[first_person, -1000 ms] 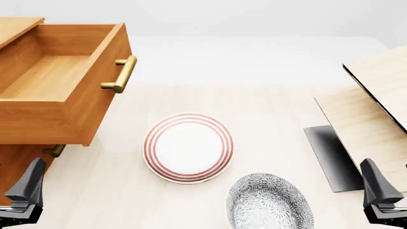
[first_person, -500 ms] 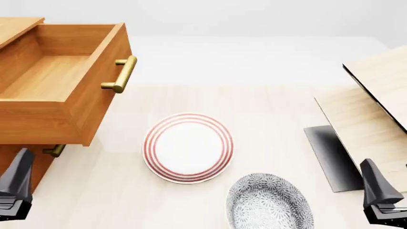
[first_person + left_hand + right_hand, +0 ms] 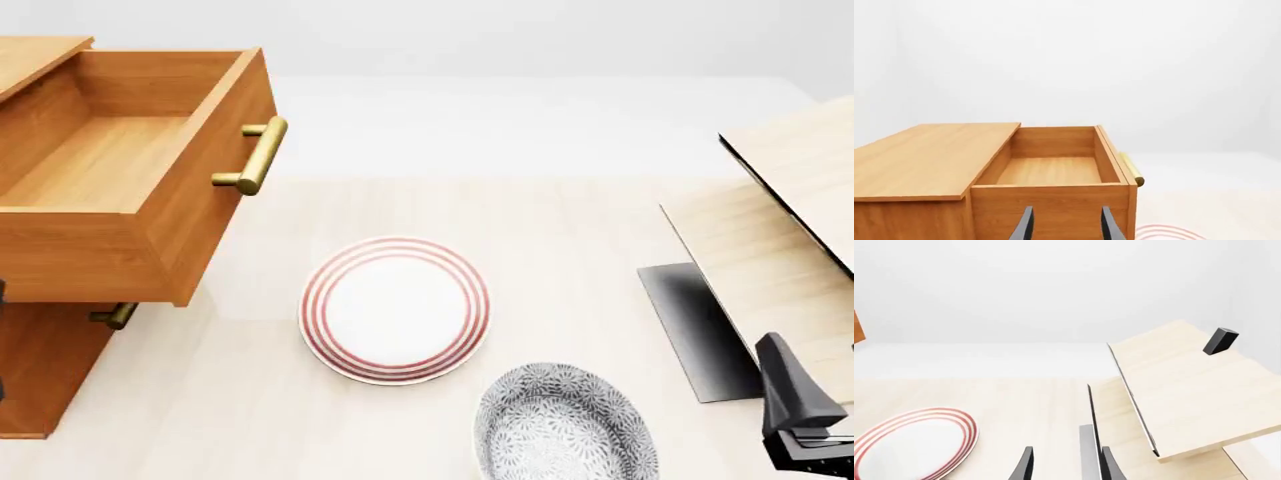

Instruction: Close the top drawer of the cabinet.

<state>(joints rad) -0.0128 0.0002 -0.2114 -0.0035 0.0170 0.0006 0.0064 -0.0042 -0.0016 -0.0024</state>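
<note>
Front view shows the top drawer (image 3: 127, 170) pulled fully out of the cabinet (image 3: 47, 365), beyond the red-striped plate (image 3: 395, 310). Rigid wood, likely sliding stiffly; push flat against the front panel beside the brass bar handle (image 3: 254, 155). Left gripper (image 3: 1066, 227) has parted, empty fingers facing the drawer's side; right gripper (image 3: 1066, 467) is likewise open and empty.

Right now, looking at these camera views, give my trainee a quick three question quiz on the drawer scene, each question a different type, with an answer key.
1. True or false: the top drawer is pulled out of the cabinet.
2. Multiple choice: what lies on the table nearest the drawer's brass handle? A) grey patterned bowl B) red-ringed plate C) pale wooden box
3. Fill in: in the left wrist view, the left claw points at the drawer's ____ wall.

Key:
1. True; its inside is bare.
2. B, the red-ringed plate; the grey patterned bowl and pale wooden box lie farther off.
3. Side.
</note>
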